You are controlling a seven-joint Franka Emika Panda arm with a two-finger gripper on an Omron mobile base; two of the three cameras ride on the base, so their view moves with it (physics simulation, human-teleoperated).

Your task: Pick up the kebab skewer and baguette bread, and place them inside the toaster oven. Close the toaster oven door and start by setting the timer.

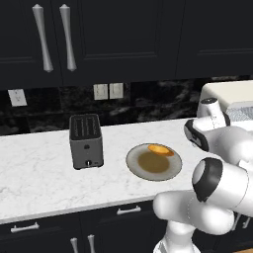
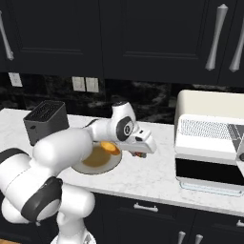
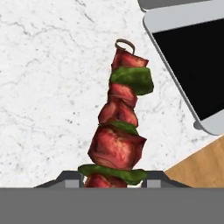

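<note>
The kebab skewer [image 3: 120, 127], a thin stick of red meat chunks and green pepper, hangs pinched between the jaws of the dark two-finger gripper [image 2: 139, 153], above white marble between the round plate [image 2: 86, 167] and the cream-white toaster oven [image 2: 209, 138]. The orange-golden baguette bread [image 1: 160, 149] lies on that plate. Judging by this, loading, shutting the lowered toaster oven door [image 3: 192, 65] and the timer remain.

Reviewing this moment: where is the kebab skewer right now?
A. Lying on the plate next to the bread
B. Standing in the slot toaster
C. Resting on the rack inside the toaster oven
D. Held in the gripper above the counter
D: in the hand view the kebab skewer sticks out from between the gripper's fingertips over the white counter, while only the bread lies on the plate.
</note>
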